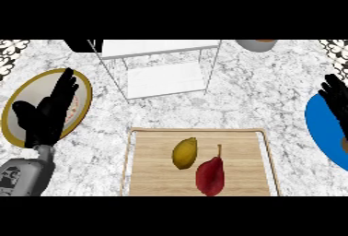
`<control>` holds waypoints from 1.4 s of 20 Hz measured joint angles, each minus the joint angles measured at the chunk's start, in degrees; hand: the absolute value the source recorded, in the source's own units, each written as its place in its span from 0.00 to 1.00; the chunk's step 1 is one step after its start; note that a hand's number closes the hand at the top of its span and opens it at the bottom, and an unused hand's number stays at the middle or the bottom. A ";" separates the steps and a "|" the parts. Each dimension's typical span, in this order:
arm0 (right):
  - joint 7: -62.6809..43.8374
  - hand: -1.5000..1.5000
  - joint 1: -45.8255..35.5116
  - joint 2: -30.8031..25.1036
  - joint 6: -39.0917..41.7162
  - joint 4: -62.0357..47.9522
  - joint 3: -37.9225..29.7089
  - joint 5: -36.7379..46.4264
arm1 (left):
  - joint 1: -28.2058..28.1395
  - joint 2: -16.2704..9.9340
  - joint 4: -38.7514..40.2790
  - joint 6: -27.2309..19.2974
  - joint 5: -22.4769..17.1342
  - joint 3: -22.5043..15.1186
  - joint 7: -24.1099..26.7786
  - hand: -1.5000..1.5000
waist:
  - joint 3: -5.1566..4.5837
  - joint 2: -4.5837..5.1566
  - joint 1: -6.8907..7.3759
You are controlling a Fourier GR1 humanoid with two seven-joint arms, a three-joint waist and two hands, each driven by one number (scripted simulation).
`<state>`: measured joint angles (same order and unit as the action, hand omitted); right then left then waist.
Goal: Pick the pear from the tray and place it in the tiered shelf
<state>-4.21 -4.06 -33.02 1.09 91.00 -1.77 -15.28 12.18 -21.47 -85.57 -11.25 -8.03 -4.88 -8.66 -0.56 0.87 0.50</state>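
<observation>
A: Spreading under everything is the grey-and-white speckled stone counter (272, 101). What stands on it, beyond the fingertips?

B: Up past both hands stands the white wire-framed tiered shelf (163, 69), its flat white boards stacked one above the other. Nearer in, between the two hands and lower than their fingertips, lies the pale wooden rectangular tray (156, 175) with a raised rim.

A: And the hands?

B: The left hand (48, 113) is black, on a grey forearm, fingers straight and pointing up toward the shelf, holding nothing. It lies over a round cream plate with a gold rim (17, 106). The right hand (336, 99) shows only at the right edge, fingers straight and relaxed, also empty, above a round blue plate (319, 124).

A: Where is the pear?

B: The dark red pear with a thin stem (211, 176) lies on the tray, well apart from both hands, to the right of the left fingers and below the level of either hand's fingertips. Just beside it, on the left, lies a yellow oval fruit (184, 153), the two almost touching.

A: Anything smaller?

B: A grey round pot (257, 44), cut by the top edge, beyond the right fingers.
</observation>
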 measured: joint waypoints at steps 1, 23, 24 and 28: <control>-0.67 1.00 0.78 0.50 -1.58 1.28 -0.04 0.98 | -0.76 -0.04 0.39 0.53 -0.51 0.50 0.10 0.50 | 0.11 -0.22 -0.19; -10.52 0.00 53.22 18.90 -35.85 40.48 15.72 33.64 | -11.46 3.85 5.94 4.10 -7.61 2.18 -4.62 0.50 | 0.48 -1.25 -2.83; -11.89 0.00 54.76 18.71 -35.46 42.48 17.84 35.65 | -11.42 4.28 5.74 3.90 -7.24 1.76 -4.50 0.50 | 0.50 -1.19 -2.43; -17.60 0.00 57.50 17.52 -34.67 44.66 24.75 39.06 | -10.39 4.52 6.01 4.39 -7.03 1.35 -4.88 0.50 | 0.41 -0.75 -1.09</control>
<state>-21.80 53.44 -15.50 -33.58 135.66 22.98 23.77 1.80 -16.94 -79.56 -6.87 -15.06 -3.52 -13.54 -0.15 0.12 -0.59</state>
